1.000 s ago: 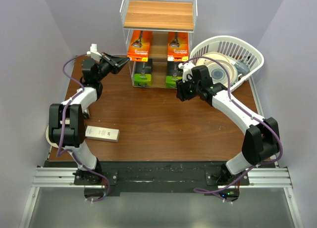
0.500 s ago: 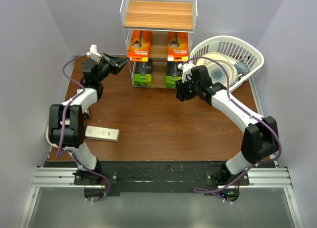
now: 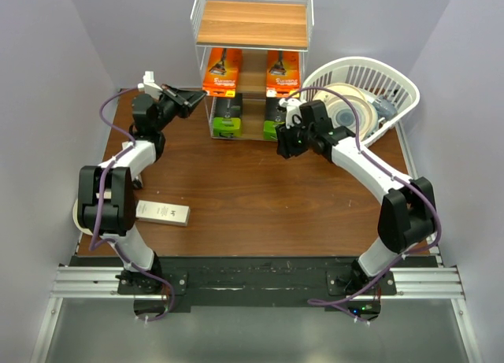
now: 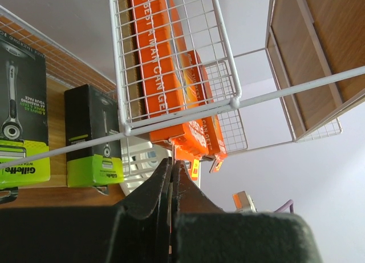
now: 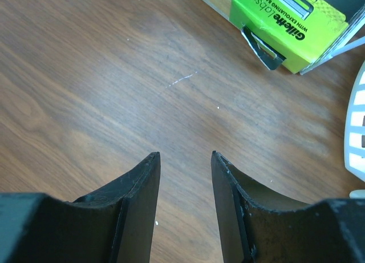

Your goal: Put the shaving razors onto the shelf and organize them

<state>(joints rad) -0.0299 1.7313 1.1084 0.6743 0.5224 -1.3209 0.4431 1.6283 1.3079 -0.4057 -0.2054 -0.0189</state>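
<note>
Pressed-together left gripper, upper left beside the shelf, may snag its wire frame; right gripper gapes empty

Overhead feed as I see it: dark brown wooden table. At its far right corner stands a white slotted basket with round cream plates inside. Pale lilac walls enclose the table on three sides.

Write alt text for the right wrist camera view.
The right gripper hangs open and empty over the brown wooden table. At the upper right lies the lime-green end of a razor box, and the edge of a white basket shows at far right.
</note>
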